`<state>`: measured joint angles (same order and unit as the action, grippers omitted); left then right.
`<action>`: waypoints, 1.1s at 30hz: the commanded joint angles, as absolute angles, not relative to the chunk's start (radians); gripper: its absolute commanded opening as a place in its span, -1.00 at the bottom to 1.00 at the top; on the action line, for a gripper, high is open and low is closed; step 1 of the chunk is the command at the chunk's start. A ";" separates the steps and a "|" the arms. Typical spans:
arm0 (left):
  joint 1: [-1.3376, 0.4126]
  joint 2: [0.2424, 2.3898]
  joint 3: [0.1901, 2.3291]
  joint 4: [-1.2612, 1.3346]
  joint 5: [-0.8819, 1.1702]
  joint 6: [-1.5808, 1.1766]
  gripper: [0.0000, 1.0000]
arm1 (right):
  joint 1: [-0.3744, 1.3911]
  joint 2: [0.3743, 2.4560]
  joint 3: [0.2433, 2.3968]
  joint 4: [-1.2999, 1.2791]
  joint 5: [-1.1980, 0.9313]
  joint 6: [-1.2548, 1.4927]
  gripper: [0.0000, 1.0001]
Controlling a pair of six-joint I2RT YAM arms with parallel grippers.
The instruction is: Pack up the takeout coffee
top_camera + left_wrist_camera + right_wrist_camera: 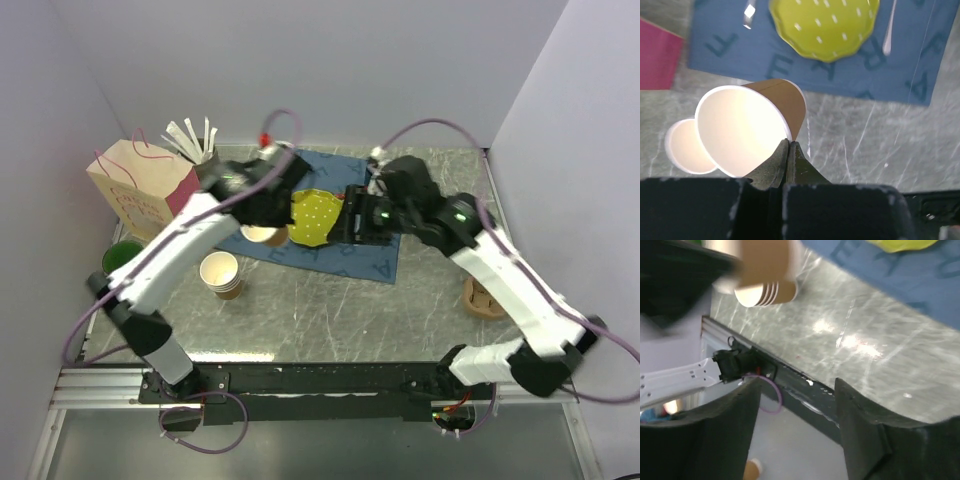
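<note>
- The left tool (788,145) is clenching the rim of a tan-brown paper cup (740,127), its fingers pinched together over the lip. The cup is tilting, its open mouth facing the wrist camera, and it is wearing no lid.
- That cup is hanging at the near edge of the blue mat (350,255), just beside the stack of beige cups (222,275). It seems to be off the surface (330,310) (the overhead view is not settling this).
- The right tool (797,432) is standing released, fingers spread with nothing between them, hovering over the mat beside the yellow plate (312,216).
- The paper bag (140,188) is waiting at the far left, well apart from the held cup, and nothing inside it is showing from here.
- The task is looking early. A cup is in hand, but no black lid is appearing in any view, so capping seems to be outstanding. The carry to the bag and the lowering in are both remaining.
- A round brown item (485,298) is sitting at the right; I cannot tell what it is.
</note>
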<state>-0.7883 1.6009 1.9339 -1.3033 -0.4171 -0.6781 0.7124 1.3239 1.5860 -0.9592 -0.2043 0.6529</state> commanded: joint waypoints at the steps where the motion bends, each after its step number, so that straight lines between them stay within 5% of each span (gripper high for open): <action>1: -0.899 1.699 1.930 -1.292 -0.439 -0.709 -0.98 | 0.706 1.139 1.568 -1.052 -0.003 0.653 0.77; 2: -0.926 1.727 1.918 -1.276 -0.440 -0.706 -0.98 | 0.706 1.076 1.554 -1.060 0.026 0.664 0.99; 11: -1.009 1.830 1.743 -1.293 -0.541 -0.751 -0.98 | 0.706 0.816 1.425 -1.118 0.202 0.779 1.00; 33: -0.862 1.695 1.325 -1.181 -0.637 -0.723 -0.98 | 0.706 0.841 1.436 -1.085 0.169 0.769 1.00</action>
<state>-0.8955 1.7657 1.3430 -1.2037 -0.6060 -0.7254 0.7086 0.8402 1.4067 -1.1156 0.1635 0.7731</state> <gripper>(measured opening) 0.021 0.997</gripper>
